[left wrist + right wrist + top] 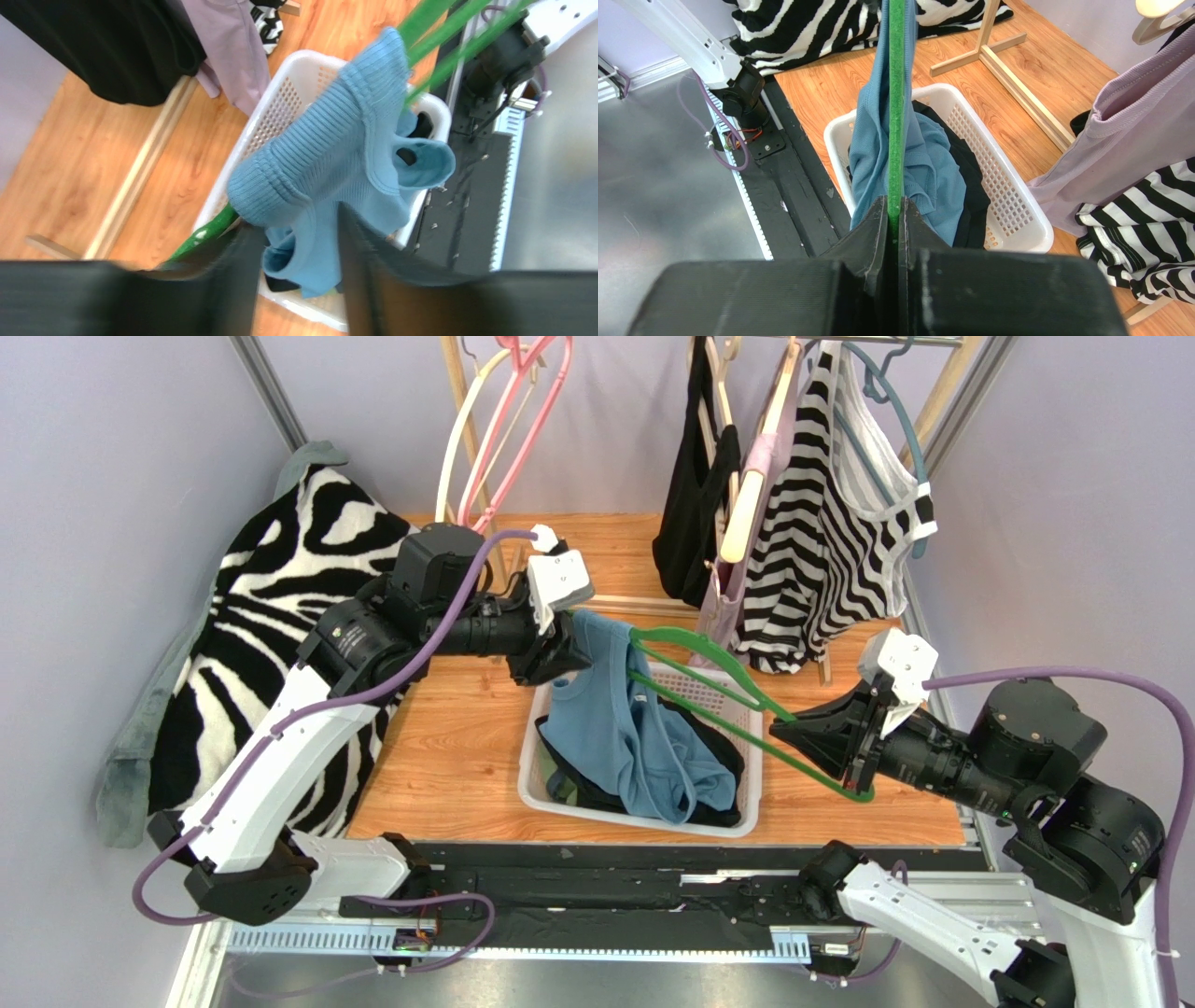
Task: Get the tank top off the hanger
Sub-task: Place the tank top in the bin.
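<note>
My left fingers [235, 280] are closing on the blue tank top [631, 735], which hangs over the white basket [1018, 210] on the table [463, 742], partly on the green hanger [896, 105]. My right fingers [873, 234] are pressed on that hanger.

You'll find no readable text, label, brand, number or sign anywhere in these three views.

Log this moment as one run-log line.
left gripper: closing on tank top | right gripper: clamps hanger | tank top: partly on hanger, over basket
</note>
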